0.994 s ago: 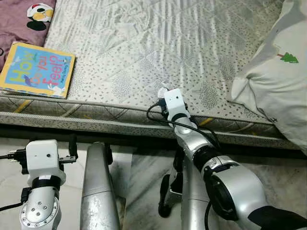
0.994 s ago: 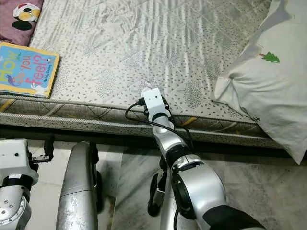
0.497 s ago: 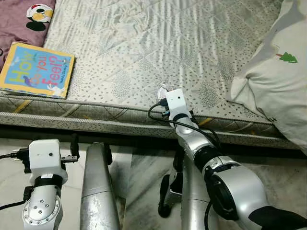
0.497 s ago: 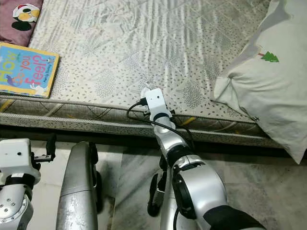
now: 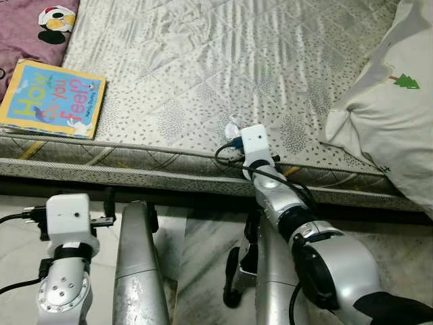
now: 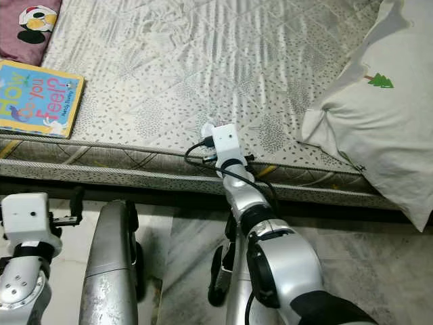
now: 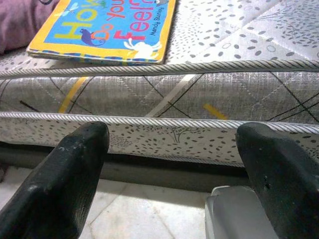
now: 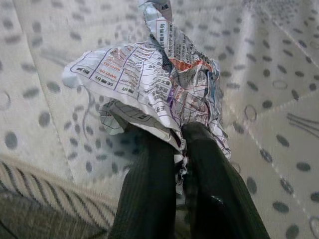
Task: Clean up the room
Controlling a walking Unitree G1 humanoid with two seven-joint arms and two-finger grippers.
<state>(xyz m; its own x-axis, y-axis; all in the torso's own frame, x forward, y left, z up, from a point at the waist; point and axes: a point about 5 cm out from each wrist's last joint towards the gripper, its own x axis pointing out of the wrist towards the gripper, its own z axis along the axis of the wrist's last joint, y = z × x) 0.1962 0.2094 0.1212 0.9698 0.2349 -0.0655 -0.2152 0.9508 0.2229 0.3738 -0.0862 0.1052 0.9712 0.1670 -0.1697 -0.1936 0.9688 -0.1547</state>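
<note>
Bare patterned mattress [image 5: 203,74] on a low bed, marble floor [image 5: 203,237] below where I stand. My right pincer [image 8: 174,149] sits at the mattress's near edge, fingers nearly together and clamped on one crumpled paper [image 8: 149,74] printed with small text; in the left eye view the paper [image 5: 232,126] pokes out just beyond the wrist. It seems barely off the fabric, though the wrist view is too close to be sure.

Doing this step well, as I judge it: keep the squeeze firm since only the lower folds are caught, lift straight up before swinging away so the wad doesn't drag on the quilting, and watch the loose cable near the wrist at the mattress border.

My left pincer [image 7: 174,164] hangs low beside the bed's side wall, fingers wide apart, holding nothing.

Counts: one crumpled paper, one picture book [image 5: 51,98] lying flat near the mattress's left corner, well apart from the paper, one white pillow [image 5: 385,101] at the right, one purple blanket [image 5: 27,24] at the far left.
</note>
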